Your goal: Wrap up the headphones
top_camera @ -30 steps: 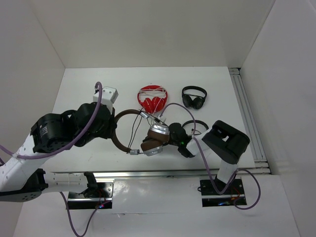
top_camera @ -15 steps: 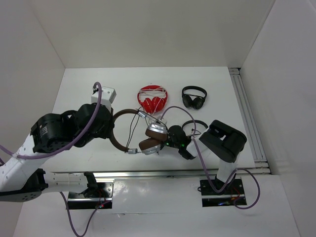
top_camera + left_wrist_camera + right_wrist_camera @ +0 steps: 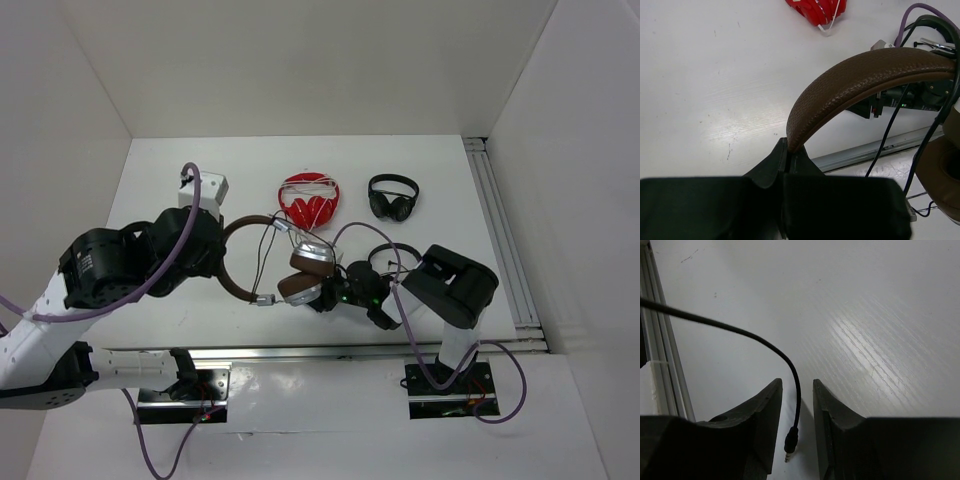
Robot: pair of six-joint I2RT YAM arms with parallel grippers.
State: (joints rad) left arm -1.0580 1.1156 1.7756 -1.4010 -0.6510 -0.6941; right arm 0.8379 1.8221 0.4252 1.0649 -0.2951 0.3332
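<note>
Probably light headphones [image 3: 300,288], pinched by the stiff headband [image 3: 865,80] in the left end effector [image 3: 786,150], with the limp cable [image 3: 765,346] loose inside the spread right end effector [image 3: 796,387].

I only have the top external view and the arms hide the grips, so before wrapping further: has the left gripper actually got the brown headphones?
Observer: Yes. The left wrist view shows the left gripper shut on the headphones, pinching the headband.
Operator: Where is the cable's plug?
Observer: In the right wrist view the plug sits between the jaws of the right gripper.
Operator: Is it clamped?
Observer: No. The jaws stand open, with white table showing on both sides of the cable.
</note>
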